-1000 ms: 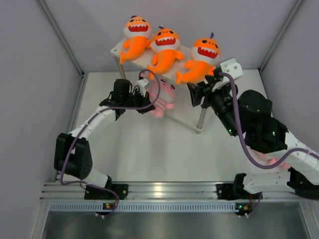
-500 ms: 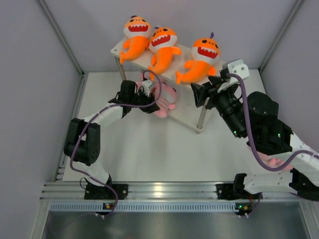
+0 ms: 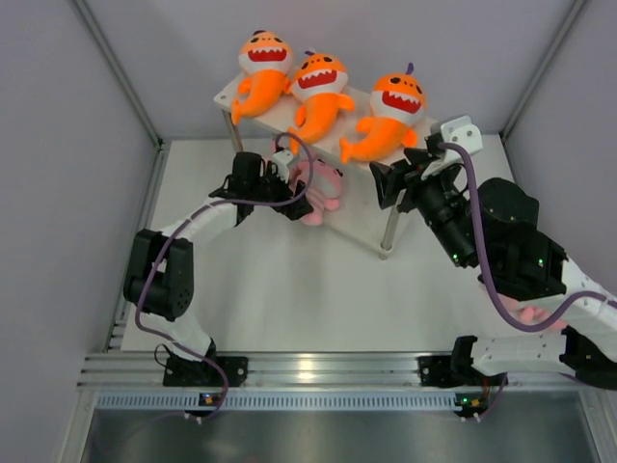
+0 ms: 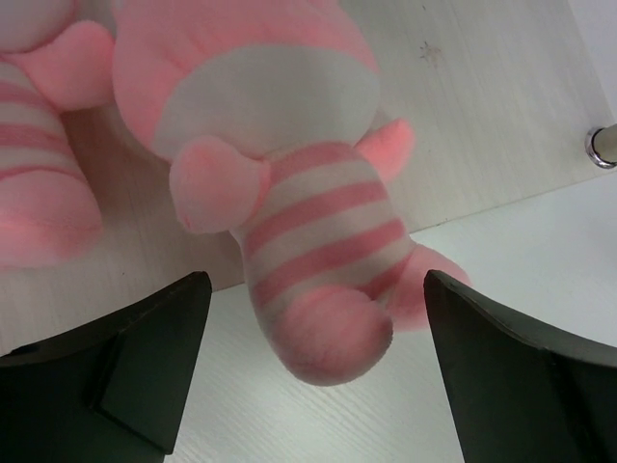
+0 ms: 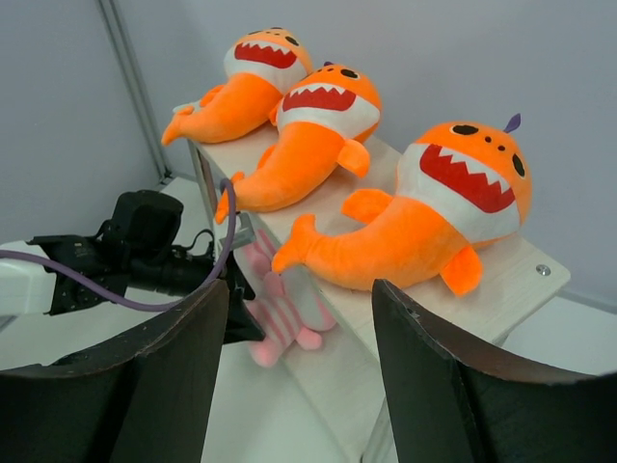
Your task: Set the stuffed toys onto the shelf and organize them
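Three orange shark toys (image 3: 262,69) (image 3: 318,94) (image 3: 390,116) lie side by side on the top tier of the white shelf (image 3: 224,96). On the lower tier a pink striped toy (image 4: 308,231) lies with its feet over the board's edge, and another pink one (image 4: 39,183) lies to its left. My left gripper (image 4: 315,386) stands open around the toy's feet without touching it. My right gripper (image 5: 299,367) hovers open and empty beside the shelf's right end, facing the sharks (image 5: 424,212).
A silver shelf leg (image 3: 388,231) stands just below my right gripper. Grey walls close in the table on three sides. A metal rail (image 3: 308,371) runs along the near edge. Something pink (image 3: 525,313) shows under the right arm.
My left gripper has opened and let go of the pink striped toy, which now rests on the lower tier. My left arm shifted slightly toward the shelf earlier on.
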